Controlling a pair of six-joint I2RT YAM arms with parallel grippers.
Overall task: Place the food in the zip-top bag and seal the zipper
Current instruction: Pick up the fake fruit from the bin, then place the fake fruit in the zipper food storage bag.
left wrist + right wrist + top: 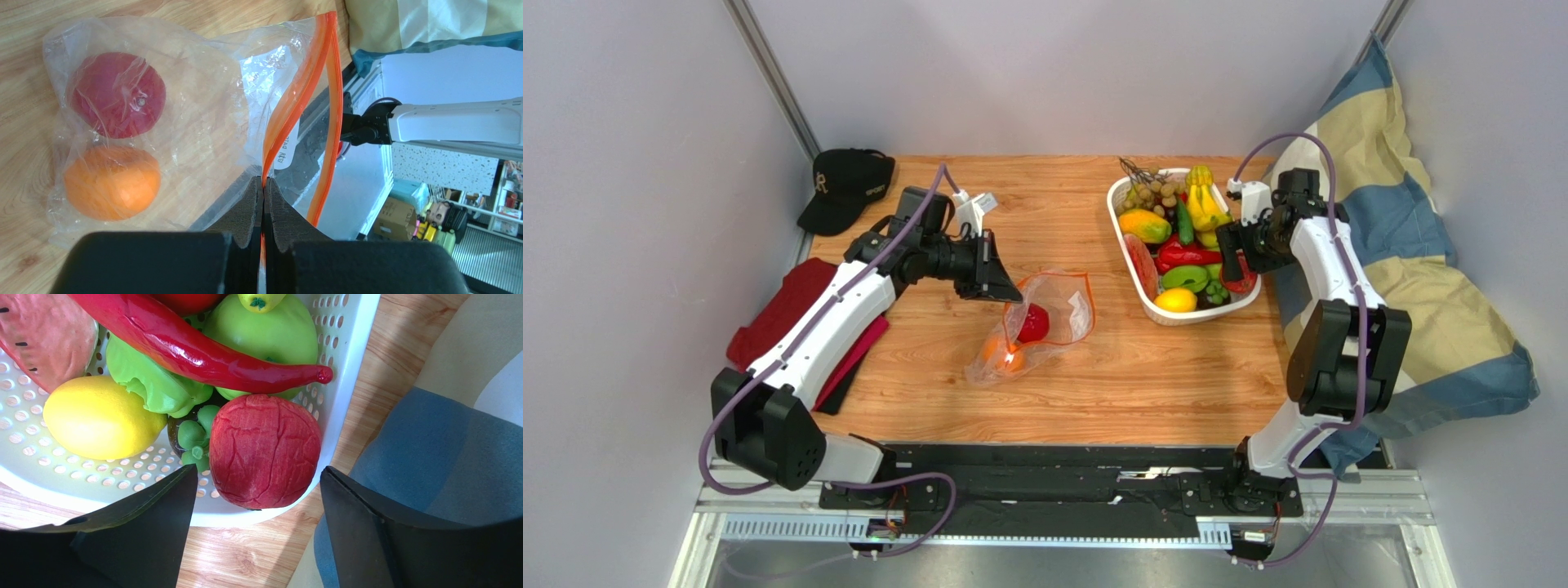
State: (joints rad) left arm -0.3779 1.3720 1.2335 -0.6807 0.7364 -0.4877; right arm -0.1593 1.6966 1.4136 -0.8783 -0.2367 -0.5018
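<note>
1. The left gripper (264, 187) is fully closed. Its two pads press flat together on one end of the zipper (293, 119).
2. The zip-top bag (1053, 321) lies on the table (1136, 380) at mid-width, between the two arms and left of the basket (1133, 272).
3. The bag's long axis runs diagonally. The closed bottom points near-left and the mouth points far-right, toward the basket.
4. The mouth is open. The two zipper strips meet at the pinched end and spread apart away from it.
5. Inside the bag, a red round fruit (120, 95) and an orange (112, 182) lie side by side against the closed bottom.
6. The right gripper (258, 471) is spread wide at the near-right corner of the basket.
7. Its fingers straddle a wrinkled red fruit (265, 450) that rests against the basket wall. Contact with the fruit cannot be confirmed.
8. A lemon (101, 416) and a red chili (196, 349) lie beside that fruit in the basket.
</note>
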